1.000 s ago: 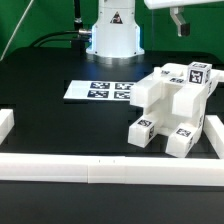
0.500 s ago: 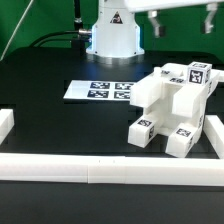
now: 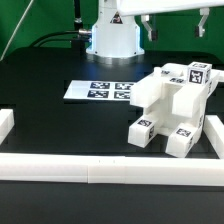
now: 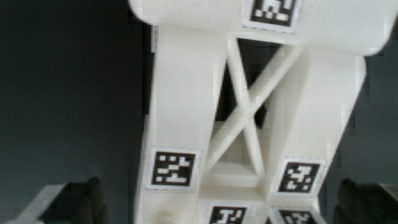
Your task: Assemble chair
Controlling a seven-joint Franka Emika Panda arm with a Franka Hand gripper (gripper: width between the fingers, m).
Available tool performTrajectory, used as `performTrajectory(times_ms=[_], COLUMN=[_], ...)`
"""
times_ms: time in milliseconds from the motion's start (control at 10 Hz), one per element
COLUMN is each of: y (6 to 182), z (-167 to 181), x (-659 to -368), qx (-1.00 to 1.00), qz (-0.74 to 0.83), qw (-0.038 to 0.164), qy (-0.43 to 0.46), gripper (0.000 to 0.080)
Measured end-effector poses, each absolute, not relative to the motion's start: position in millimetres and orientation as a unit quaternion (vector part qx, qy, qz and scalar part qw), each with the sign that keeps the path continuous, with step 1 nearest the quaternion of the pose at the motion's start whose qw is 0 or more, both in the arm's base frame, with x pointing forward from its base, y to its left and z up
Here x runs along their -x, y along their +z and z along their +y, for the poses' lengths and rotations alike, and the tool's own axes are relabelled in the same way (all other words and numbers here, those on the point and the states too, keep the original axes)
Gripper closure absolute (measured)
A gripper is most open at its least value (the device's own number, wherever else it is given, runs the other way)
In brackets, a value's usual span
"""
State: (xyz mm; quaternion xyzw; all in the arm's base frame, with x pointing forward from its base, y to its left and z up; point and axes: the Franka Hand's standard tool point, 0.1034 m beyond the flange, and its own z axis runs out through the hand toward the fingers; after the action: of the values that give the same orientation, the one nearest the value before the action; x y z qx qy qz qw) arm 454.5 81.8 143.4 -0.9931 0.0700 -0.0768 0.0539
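The white chair assembly (image 3: 172, 105) lies on the black table at the exterior view's right, blocky seat and legs joined, with several small black-and-white tags on it. My gripper (image 3: 175, 26) hangs well above it at the top of the exterior view, open and empty, with both dark fingers apart. In the wrist view the chair (image 4: 240, 110) fills the picture: two long white bars with a crossed brace between them and tags at both ends. My gripper (image 4: 217, 205) looks down on it, with one dark finger showing on each side of the chair.
The marker board (image 3: 100, 90) lies flat left of the chair. The robot's white base (image 3: 113, 30) stands at the back. White border bars run along the front (image 3: 100, 168), the left (image 3: 5, 125) and the right (image 3: 215, 132), close to the chair.
My gripper has moved toward the exterior view's left and slightly down, so both fingers now show above the chair. The chair has not moved.
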Motion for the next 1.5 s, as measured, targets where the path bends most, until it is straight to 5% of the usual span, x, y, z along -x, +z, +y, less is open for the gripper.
performTrajectory(times_ms=[800,1100,1500], y=[136.4,131.3,126.6], z=[54.6,45.7,41.3], x=[-452.4,-451.9,-442.6], qx=[0.954,0.954,0.946], qz=[-0.284,-0.288,-0.317], qw=[0.042,0.041,0.006], qy=[-0.080,-0.065,0.065], gripper=[0.0151,0.0151,0.0151])
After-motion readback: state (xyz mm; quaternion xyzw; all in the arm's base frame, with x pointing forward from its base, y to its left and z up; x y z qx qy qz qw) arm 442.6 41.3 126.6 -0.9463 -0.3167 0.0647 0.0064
